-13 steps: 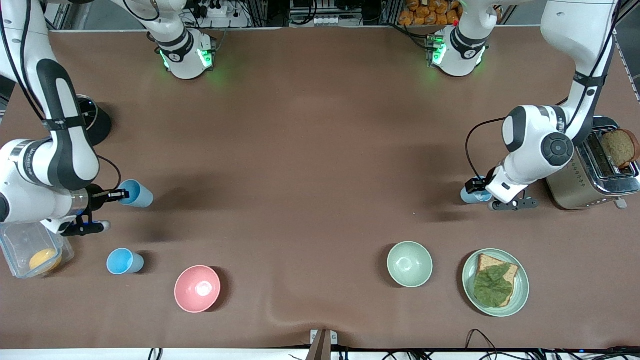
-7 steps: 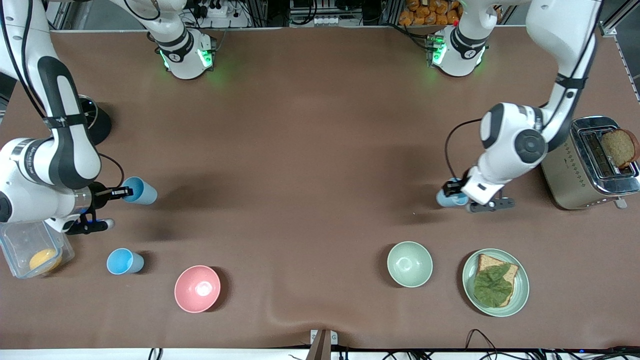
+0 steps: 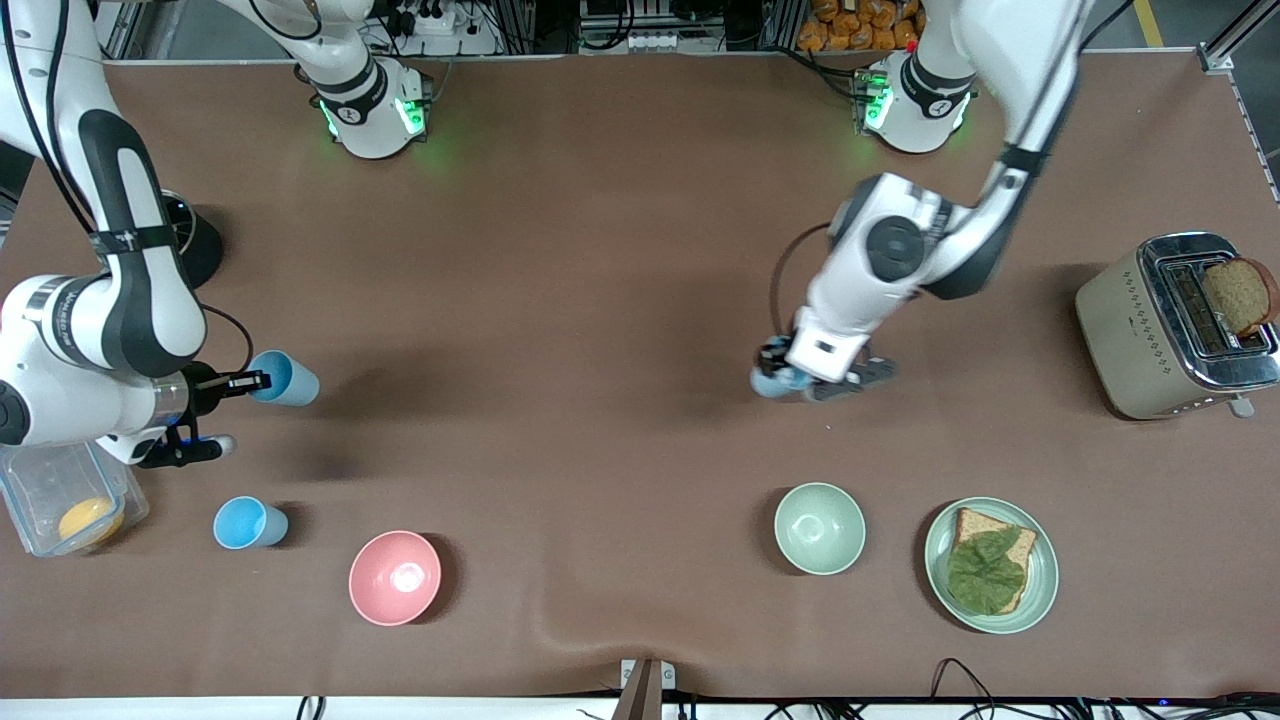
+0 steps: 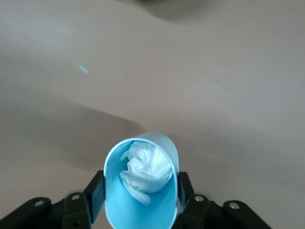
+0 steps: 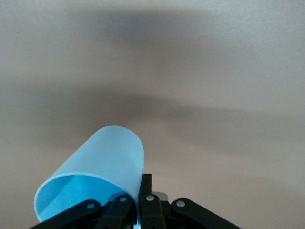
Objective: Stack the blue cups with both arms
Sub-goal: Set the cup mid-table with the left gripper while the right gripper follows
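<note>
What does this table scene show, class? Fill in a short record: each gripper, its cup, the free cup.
left gripper: shut on a blue cup, over mid-table
cup contents: crumpled white paper
right gripper: shut on rim of second blue cup, at the right arm's end
free cup: upright on the table, nearer the camera, beside the pink bowl
stacking: not yet done

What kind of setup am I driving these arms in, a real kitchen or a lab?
Most likely a robotics lab bench dressed as a kitchen: two arm bases bolted along a brown-covered table, cables and power strips at its edge, with staged props such as a toaster and a sandwich plate.
</note>
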Robot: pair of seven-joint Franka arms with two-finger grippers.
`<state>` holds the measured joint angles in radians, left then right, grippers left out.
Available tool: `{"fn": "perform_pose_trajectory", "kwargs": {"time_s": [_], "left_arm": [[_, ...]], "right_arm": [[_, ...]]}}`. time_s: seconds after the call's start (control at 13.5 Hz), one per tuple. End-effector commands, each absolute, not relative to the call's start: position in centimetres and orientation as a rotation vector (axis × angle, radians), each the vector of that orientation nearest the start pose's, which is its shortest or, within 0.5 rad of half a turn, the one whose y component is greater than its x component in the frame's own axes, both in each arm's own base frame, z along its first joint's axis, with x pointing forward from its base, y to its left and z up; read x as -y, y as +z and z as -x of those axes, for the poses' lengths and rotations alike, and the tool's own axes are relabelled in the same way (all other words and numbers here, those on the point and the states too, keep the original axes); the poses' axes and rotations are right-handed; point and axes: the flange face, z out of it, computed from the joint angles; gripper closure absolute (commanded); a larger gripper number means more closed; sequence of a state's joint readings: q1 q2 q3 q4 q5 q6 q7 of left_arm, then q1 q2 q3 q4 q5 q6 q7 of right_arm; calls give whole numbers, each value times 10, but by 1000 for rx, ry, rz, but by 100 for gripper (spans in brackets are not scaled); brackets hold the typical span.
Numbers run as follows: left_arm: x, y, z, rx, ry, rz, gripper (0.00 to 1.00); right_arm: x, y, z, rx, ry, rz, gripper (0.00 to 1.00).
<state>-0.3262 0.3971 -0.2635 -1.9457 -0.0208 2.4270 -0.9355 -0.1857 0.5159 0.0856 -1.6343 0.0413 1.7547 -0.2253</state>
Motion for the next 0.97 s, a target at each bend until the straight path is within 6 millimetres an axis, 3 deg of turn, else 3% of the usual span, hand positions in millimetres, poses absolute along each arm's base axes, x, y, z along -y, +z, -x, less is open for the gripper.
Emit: {"fn": "perform_pose_trajectory", "kwargs": {"time_s": [0.0, 0.15, 0.3, 0.59, 0.74, 0.89], "left_arm": [[413, 288, -519, 747, 57, 3208, 53], [451, 288, -508, 779, 38, 3176, 53], [489, 276, -490, 782, 18, 3138, 53], [524, 255, -470, 783, -24, 3110, 50], [529, 253, -464, 764, -28, 3107, 37], [531, 253, -460, 791, -22, 3087, 0]], "right_arm": [[53, 316, -627, 91, 558, 2938, 100], [41, 318, -626, 63, 580, 2944, 100], [25, 326, -626, 33, 583, 2958, 100], [-18, 329, -622, -127, 641, 2884, 100], [-31, 327, -621, -194, 665, 2878, 100], [-49, 325, -618, -227, 686, 2883, 100]]}}
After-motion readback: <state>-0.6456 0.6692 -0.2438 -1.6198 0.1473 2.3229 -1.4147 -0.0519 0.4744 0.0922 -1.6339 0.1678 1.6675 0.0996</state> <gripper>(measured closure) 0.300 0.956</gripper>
